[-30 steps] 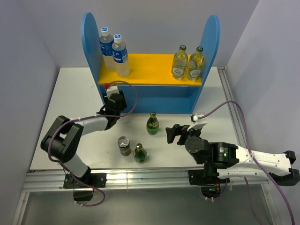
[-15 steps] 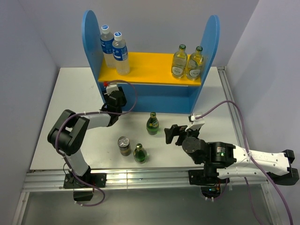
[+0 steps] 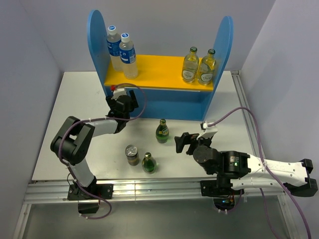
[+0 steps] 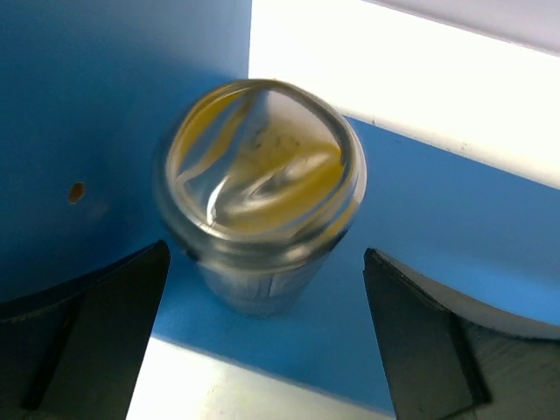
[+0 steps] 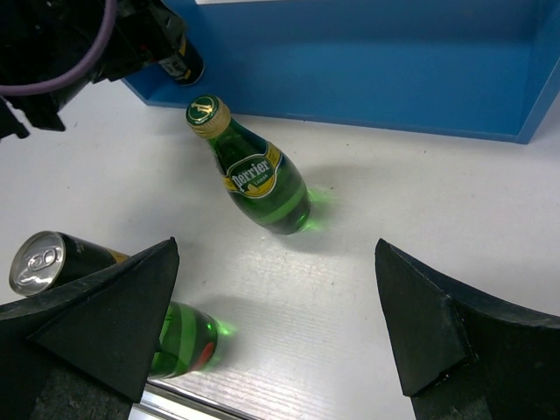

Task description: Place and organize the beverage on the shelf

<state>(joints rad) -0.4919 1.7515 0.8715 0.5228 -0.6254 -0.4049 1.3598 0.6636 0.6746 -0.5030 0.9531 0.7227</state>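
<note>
The blue shelf (image 3: 159, 102) has a yellow upper board (image 3: 159, 72) with two water bottles (image 3: 122, 52) at its left end and two pale glass bottles (image 3: 199, 67) at its right. My left gripper (image 3: 122, 103) reaches into the lower level's left corner. It is open, with a can (image 4: 262, 197) standing upright on the blue floor between its fingers (image 4: 96, 324), clear of both. My right gripper (image 5: 276, 262) hangs open and empty over the table. A green Perrier bottle (image 5: 262, 179) stands ahead of it.
A dark can (image 3: 132, 154) and a second green bottle (image 3: 148, 162) stand on the white table (image 3: 79, 109) in front of the shelf, left of my right gripper (image 3: 183, 143). The shelf's left side panel (image 4: 105, 131) is close beside the placed can.
My left gripper pushed slightly further into the lower shelf, then opened and let go of the can. The right arm barely shifted.
</note>
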